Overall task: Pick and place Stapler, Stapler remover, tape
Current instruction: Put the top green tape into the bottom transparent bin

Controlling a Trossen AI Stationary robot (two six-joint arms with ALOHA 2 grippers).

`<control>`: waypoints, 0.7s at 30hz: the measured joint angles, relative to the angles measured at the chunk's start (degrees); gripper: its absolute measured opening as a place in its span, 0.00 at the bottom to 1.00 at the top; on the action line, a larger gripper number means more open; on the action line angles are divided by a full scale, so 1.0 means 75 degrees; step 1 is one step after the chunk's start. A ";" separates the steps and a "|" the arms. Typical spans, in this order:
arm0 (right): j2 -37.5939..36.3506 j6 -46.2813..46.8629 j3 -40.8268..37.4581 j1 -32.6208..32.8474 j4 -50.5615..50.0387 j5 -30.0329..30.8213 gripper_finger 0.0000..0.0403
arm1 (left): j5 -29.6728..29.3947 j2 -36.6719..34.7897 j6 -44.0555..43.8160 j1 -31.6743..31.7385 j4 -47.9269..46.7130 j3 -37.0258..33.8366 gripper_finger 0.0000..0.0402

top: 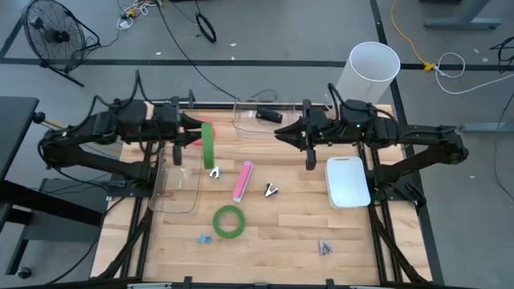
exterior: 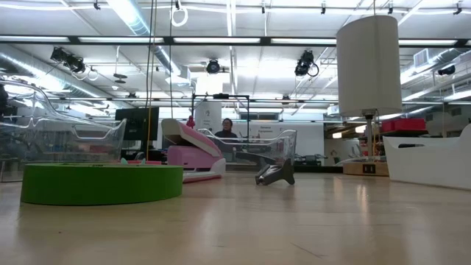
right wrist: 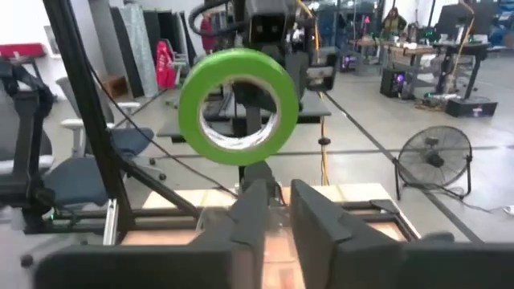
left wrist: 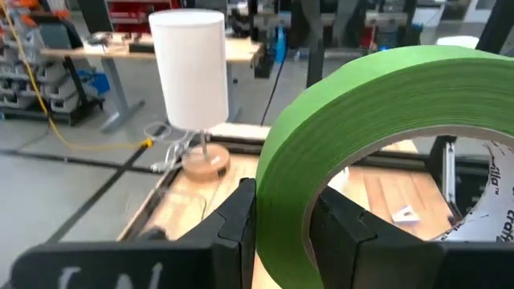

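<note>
**Left end effector holding a green tape roll above the table**

High view: the left end effector (top: pixel 193 138) grasps an upright green tape roll (top: pixel 208 145) beyond the pink stapler (top: pixel 242 181); a second green tape roll (top: pixel 229 221) lies flat on the table (top: pixel 281 241) nearer than the stapler. The right end effector (top: pixel 307 144) hangs to the stapler's right.

Low view: the flat roll (exterior: pixel 101 182), stapler (exterior: pixel 193 156) and a clear bin (exterior: pixel 254 151) appear; no arms.

Left wrist view: fingers (left wrist: pixel 241 217) clamp the roll's (left wrist: pixel 353 152) band.

Right wrist view: the held roll (right wrist: pixel 237 107) faces the camera; the right fingers (right wrist: pixel 249 213) stand slightly apart, empty.
</note>
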 joint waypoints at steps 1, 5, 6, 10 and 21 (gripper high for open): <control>-0.0080 -0.0022 0.0000 0.0000 -0.0113 0.0001 0.09 | -0.0003 -0.0099 -0.0037 -0.0002 -0.0146 0.0000 0.23; -0.0398 -0.0048 0.0000 0.0000 -0.0403 0.0003 0.01 | 0.0022 -0.0377 -0.0108 0.0001 -0.0695 0.0000 0.23; -0.0464 -0.0048 0.0000 0.0000 -0.0452 0.0003 0.01 | 0.0024 -0.0434 -0.0193 0.0001 -0.0834 0.0000 0.23; -0.0738 -0.0048 0.0000 0.0000 -0.0776 0.0058 0.01 | 0.0000 -0.0553 -0.0431 0.0000 -0.1694 0.0003 0.23; -0.0904 0.0023 -0.0003 0.0000 -0.1180 0.0341 0.00 | -0.0007 -0.0559 -0.0507 0.0001 -0.3234 0.0003 0.23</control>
